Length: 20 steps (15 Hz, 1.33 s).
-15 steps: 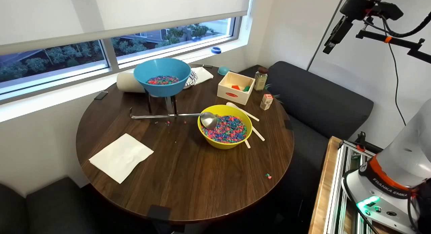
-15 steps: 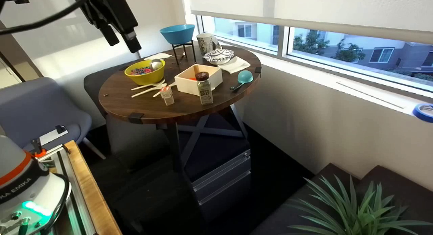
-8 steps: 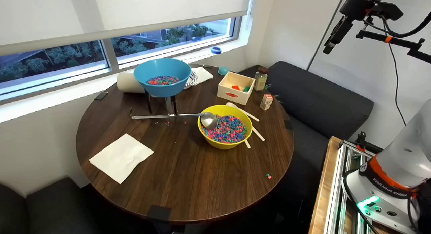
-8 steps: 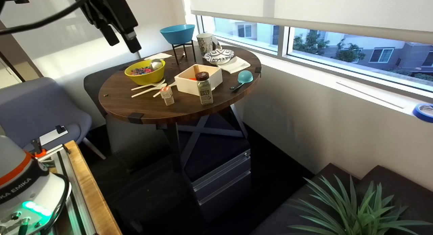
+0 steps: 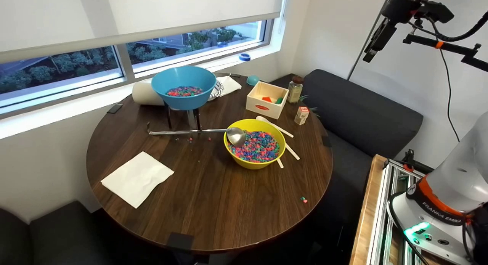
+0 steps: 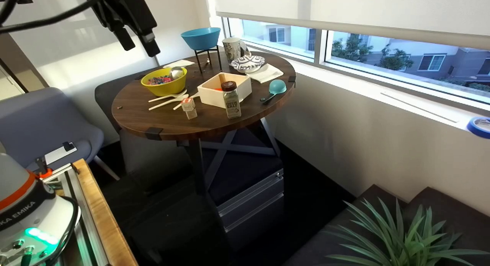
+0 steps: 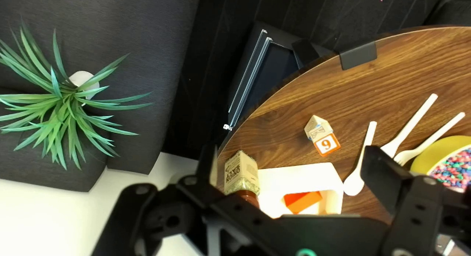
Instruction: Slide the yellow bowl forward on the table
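In an exterior view, around the yellow bowl [image 5: 253, 165]: bare table [image 5: 221, 204] from 6 to 8 o'clock, room to pass. Ladle [image 5: 236, 137] obstructs 9, jutting well past the rim. Blue bowl [image 5: 185, 102] on stand [image 5: 197, 119] at 10. Wooden box [image 5: 263, 108] between 12 and 1. White utensils [image 5: 292, 152] close in, 2 to 4.

Arm base [image 5: 434, 219]: FRANKA EMIKA; btl [image 6: 232, 102]: ONION SALT; blk [image 7: 326, 143]: 9/6

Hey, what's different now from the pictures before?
In an exterior view, the open black two-fingered gripper shifted slightly toward the picture's left edge. Nothing was grabbed or let go. The round bright-yellow bowl, round blue bowl and long shiny metal ladle stayed put.
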### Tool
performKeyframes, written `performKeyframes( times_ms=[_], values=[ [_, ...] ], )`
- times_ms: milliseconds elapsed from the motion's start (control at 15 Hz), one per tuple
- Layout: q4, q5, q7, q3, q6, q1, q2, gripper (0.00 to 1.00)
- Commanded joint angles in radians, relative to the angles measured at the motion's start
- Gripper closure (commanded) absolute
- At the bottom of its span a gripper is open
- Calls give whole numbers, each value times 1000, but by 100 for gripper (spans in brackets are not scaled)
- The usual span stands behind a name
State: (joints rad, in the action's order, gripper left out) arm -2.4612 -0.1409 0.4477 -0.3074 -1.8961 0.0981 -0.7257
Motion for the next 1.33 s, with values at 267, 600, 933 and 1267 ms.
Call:
performKeyframes(
  times_ms=[267,600,933,1267],
  values=[
    [28,32,-175,238,-38,-128,186,0],
    [155,54,-145,318,-106,-225,417,0],
    [297,151,-121,338,-164,-242,610,0],
    [319,146,-114,359,-208,-225,658,0]
  ],
)
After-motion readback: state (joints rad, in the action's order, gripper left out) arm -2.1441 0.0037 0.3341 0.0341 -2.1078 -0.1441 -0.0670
